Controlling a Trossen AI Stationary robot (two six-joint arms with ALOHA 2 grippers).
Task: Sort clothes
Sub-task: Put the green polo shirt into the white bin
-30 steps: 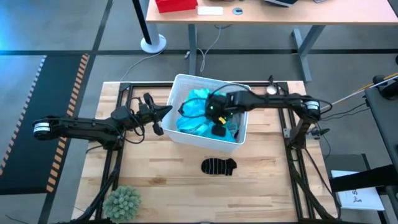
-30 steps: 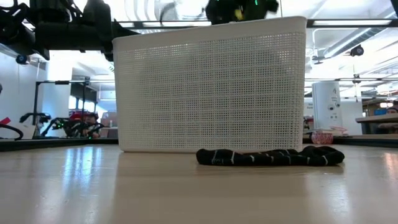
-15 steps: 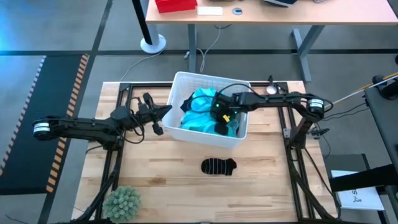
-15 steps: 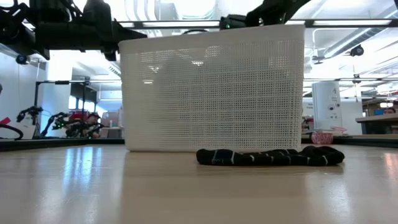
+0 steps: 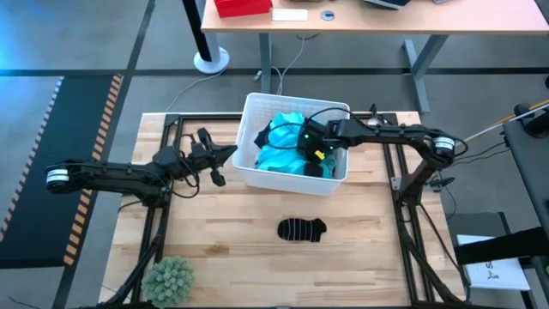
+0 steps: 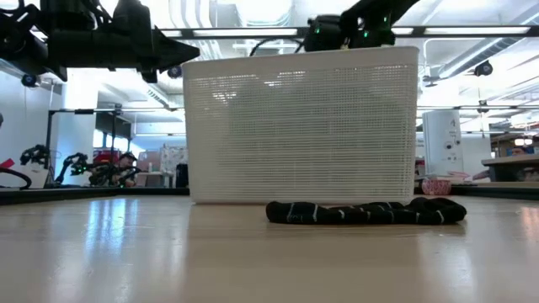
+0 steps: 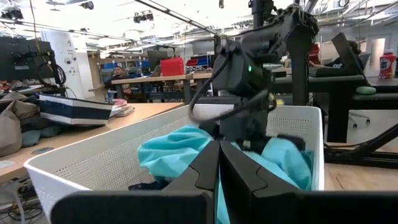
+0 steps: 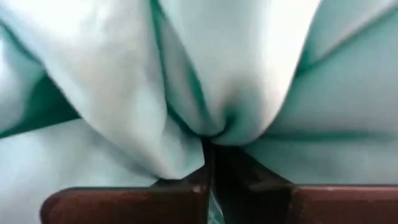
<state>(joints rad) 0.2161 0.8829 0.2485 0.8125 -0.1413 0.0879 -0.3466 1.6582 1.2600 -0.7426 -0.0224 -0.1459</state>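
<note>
The right tool (image 5: 310, 153) reaches into the white basket (image 5: 249, 168), its fingers pinched together on the turquoise garment (image 5: 279, 158). The left tool (image 5: 214, 157), fingers together and empty, waits beside the basket. A striped sock (image 5: 301, 229) lies on the worktop (image 5: 232, 249) before it; a green succulent (image 5: 170, 278) sits well apart.

High cam looks obliquely down on tabletop (image 5: 223, 249); low cam level at tabletop height; both share basket (image 5: 257, 176), sock (image 6: 366, 212). Wrist cams close-up.
</note>
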